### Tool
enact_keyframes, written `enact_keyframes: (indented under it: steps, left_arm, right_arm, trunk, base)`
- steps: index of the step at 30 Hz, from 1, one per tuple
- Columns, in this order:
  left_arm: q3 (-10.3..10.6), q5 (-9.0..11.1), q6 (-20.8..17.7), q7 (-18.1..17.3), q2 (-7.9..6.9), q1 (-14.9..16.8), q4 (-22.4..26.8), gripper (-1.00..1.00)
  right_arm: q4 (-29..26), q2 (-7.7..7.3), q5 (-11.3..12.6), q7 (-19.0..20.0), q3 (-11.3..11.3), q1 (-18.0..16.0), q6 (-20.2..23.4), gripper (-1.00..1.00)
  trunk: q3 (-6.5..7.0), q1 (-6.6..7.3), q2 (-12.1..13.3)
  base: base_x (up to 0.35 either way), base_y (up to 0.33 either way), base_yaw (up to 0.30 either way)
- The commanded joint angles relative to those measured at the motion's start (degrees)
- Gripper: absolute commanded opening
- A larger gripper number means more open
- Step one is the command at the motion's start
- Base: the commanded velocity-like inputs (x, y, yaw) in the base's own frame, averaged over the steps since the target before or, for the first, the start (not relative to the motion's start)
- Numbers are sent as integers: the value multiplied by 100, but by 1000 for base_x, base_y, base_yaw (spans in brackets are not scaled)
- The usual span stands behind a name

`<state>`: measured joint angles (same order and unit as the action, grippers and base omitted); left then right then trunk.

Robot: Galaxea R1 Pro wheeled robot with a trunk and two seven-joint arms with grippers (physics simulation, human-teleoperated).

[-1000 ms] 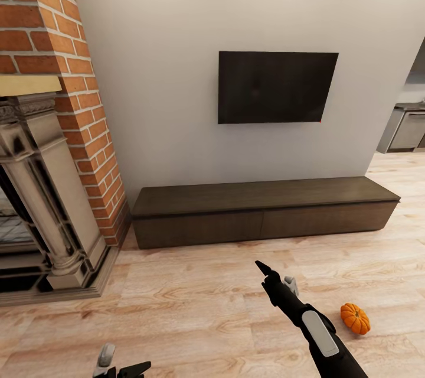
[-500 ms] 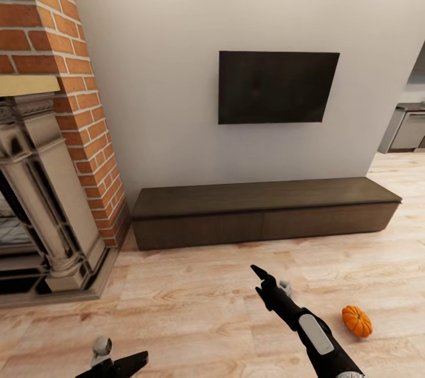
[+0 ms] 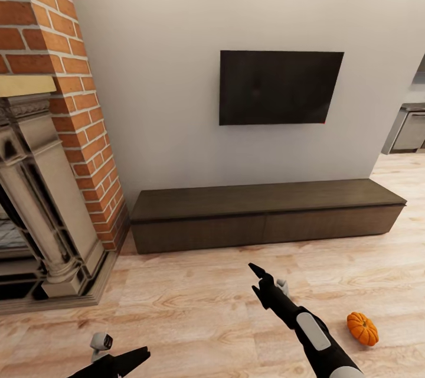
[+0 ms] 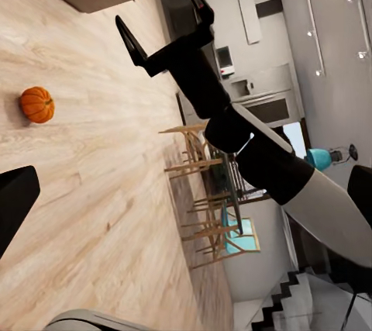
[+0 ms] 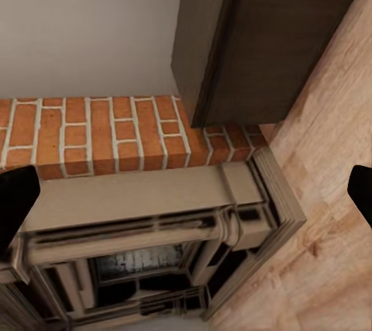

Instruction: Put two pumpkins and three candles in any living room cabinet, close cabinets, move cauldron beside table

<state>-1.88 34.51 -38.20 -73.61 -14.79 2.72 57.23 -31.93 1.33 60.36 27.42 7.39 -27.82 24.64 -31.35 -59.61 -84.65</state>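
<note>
The cabinet (image 3: 265,215) runs along the foot of the white wall across the middle of the head view, its drawer fronts flush and shut, under a dark wall-mounted screen (image 3: 280,87). A brick fireplace (image 3: 47,147) fills the left edge. One orange pumpkin (image 3: 362,328) sits on the wooden floor (image 3: 195,307) at the lower right, well apart from the cabinet. The right tool (image 3: 267,281) hangs in the lower centre of the frame above the bare floor, left of the pumpkin and not touching it; its fingers are spread and hold nothing. The left tool (image 3: 121,360) lies at the bottom left edge, also spread and empty. The left wrist view shows the pumpkin (image 4: 36,104) at the left of the frame
</note>
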Motion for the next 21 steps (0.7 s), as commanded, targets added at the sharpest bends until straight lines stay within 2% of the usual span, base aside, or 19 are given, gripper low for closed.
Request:
enact_keyframes:
  steps: [1, 7, 16, 21]
  left_arm:
    - [2, 21, -57, -7, -1, 2, 0, 100]
    - [11, 29, -48, -7, 7, -14, -6, 100]
    - [20, 12, -40, -18, 5, -17, -176, 100]
    - [27, 12, -38, -26, 7, -17, -183, 100]
  right_arm:
    - [3, 7, 39, 16, 33, -4, 39, 100]
    - [13, -24, 70, 69, 26, -4, 13, 100]
    - [-19, -9, 31, 95, 23, -4, -46, 100]
    - [-3, -13, 56, 89, 16, -4, -270, 100]
  trunk:
    - [-6, 0, -3]
    - [-6, 0, -3]
    - [-167, -197, -364]
    - [-257, -307, -565]
  base:
    - [3, 0, 0]
    - [0, 0, 0]
    - [0, 0, 0]
    - [0, 0, 0]
